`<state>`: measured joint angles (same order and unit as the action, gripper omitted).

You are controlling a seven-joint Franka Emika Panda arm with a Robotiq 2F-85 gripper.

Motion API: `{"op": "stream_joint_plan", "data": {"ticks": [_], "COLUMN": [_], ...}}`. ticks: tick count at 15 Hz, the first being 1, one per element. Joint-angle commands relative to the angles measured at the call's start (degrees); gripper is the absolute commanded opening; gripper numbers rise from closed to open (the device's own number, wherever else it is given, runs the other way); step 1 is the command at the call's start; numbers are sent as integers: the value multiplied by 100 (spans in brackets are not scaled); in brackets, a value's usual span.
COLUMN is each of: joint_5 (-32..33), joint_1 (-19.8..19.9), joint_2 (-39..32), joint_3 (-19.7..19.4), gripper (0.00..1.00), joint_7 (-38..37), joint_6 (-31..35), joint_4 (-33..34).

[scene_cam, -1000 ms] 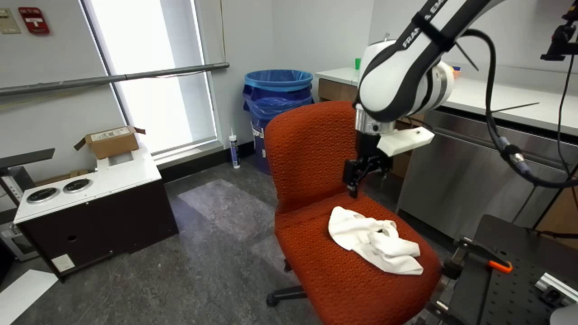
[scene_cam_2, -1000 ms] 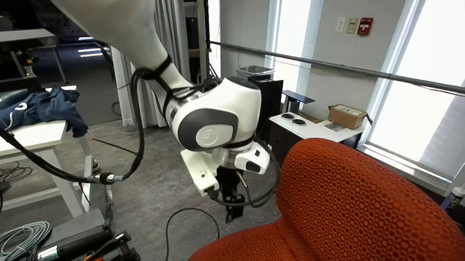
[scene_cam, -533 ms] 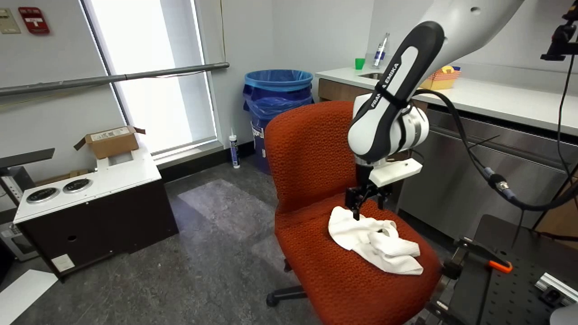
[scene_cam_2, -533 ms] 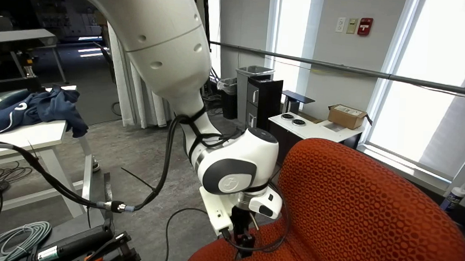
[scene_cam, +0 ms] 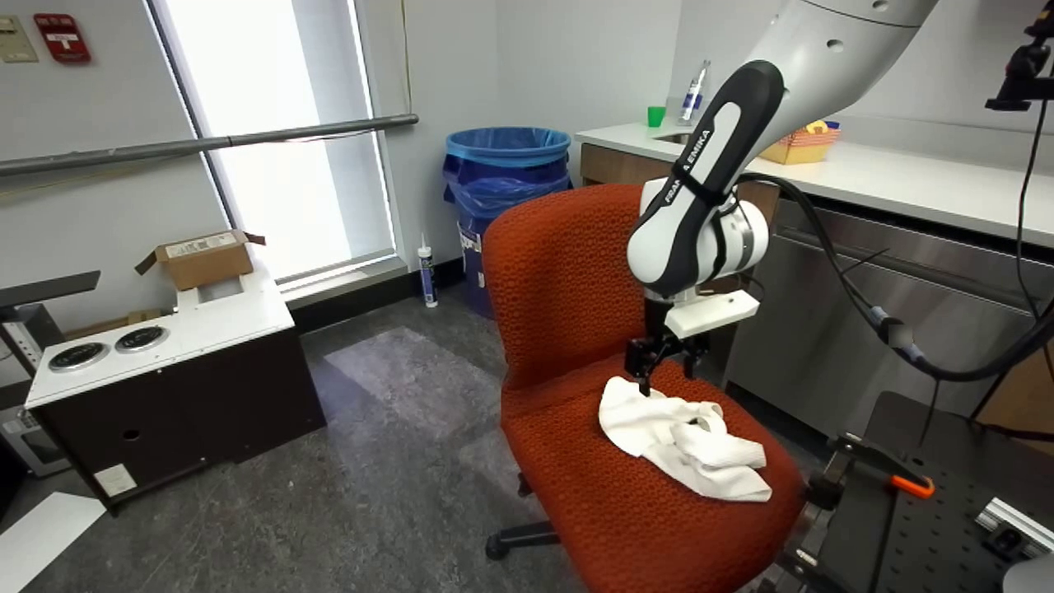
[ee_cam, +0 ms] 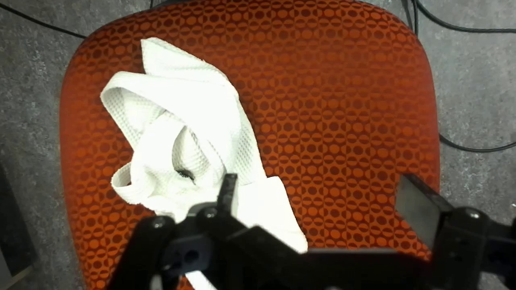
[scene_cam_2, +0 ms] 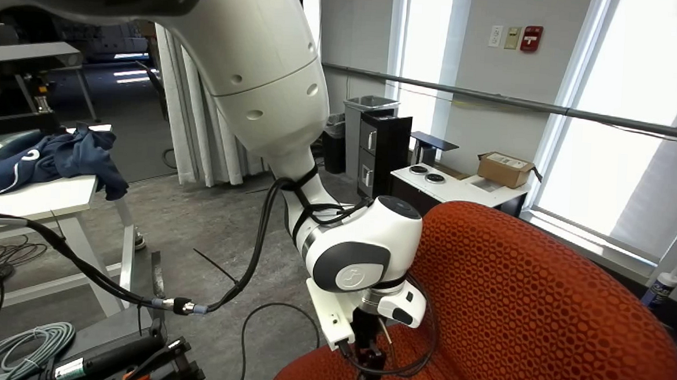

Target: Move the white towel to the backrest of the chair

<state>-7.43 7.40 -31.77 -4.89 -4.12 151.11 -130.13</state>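
Backrest [scene_cam_2: 541, 299] visible only in both exterior views.

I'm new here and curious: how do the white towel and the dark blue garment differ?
The white towel looks mostly plain; the dark blue garment has some white on it. The towel lies on the red chair seat; the garment on a white table, partly over its edge. The open tool is near the towel, far from the garment. Both are rumpled cloth.
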Motion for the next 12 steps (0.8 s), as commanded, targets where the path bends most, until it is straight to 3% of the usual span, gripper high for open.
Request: {"op": "stream_joint_plan", "data": {"ticks": [1,6,12], "joint_5": [4,-133,-45], "joint_1": [3,39,-149], "joint_2": [-1,-616,-2425], "joint_3": [3,101,-52], "gripper": [100,100,100], "joint_7": [-3,-72,-536], "joint_6": [-10,348,264], "joint_4": [8,330,1733]}}
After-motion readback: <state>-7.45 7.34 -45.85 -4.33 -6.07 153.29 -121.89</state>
